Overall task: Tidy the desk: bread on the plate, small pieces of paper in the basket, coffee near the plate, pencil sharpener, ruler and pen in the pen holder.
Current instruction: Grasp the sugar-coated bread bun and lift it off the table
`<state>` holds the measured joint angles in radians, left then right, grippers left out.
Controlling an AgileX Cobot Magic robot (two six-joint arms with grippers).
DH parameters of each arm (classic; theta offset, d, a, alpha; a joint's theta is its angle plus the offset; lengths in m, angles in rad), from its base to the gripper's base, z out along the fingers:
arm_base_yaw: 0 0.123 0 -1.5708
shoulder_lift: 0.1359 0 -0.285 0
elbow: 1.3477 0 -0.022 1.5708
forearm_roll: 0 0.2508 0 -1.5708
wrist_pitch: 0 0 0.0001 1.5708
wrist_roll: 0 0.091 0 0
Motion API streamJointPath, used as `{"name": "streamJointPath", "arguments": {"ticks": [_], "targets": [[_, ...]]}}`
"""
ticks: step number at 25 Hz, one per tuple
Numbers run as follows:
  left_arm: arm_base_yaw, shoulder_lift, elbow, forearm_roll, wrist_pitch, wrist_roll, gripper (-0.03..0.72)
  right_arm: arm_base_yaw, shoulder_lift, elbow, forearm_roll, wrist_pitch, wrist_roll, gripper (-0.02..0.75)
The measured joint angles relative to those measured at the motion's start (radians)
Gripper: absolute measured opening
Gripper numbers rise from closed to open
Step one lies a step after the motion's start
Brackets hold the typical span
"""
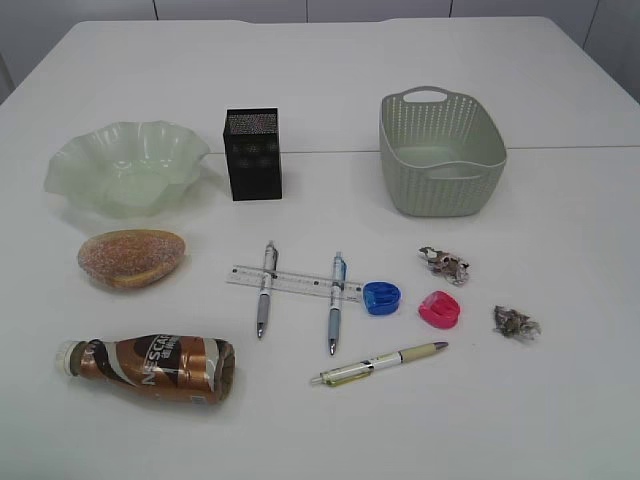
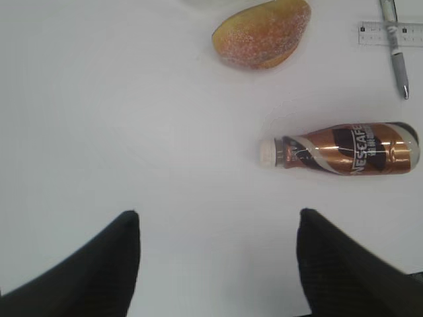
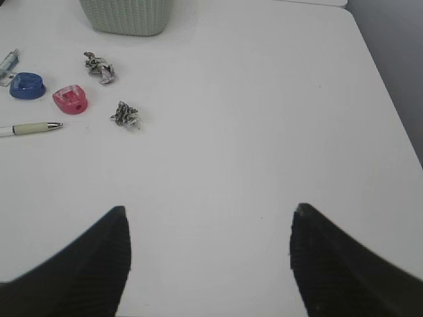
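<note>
The bread lies in front of the wavy green plate. Nearer the front, the coffee bottle lies on its side. A clear ruler has two pens lying across it, and a third pen lies in front. Blue and pink pencil sharpeners sit to the right of the ruler. Two crumpled paper pieces lie before the basket. The black pen holder stands at the middle back. My left gripper and right gripper hang open and hold nothing.
The white table's right edge runs beside my right gripper. Both grippers are outside the exterior view. In the left wrist view the bread and coffee bottle lie ahead and to the right of the fingers.
</note>
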<state>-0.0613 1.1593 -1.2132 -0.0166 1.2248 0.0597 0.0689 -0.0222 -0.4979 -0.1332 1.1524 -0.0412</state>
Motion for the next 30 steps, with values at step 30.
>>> {"name": "streamJointPath", "arguments": {"ticks": [30], "targets": [[-0.006, 0.331, -0.159, -0.068, 0.007, 0.010, 0.542, 0.000, 1.098, -0.534, 0.030, 0.092, 0.287, 0.552]]}}
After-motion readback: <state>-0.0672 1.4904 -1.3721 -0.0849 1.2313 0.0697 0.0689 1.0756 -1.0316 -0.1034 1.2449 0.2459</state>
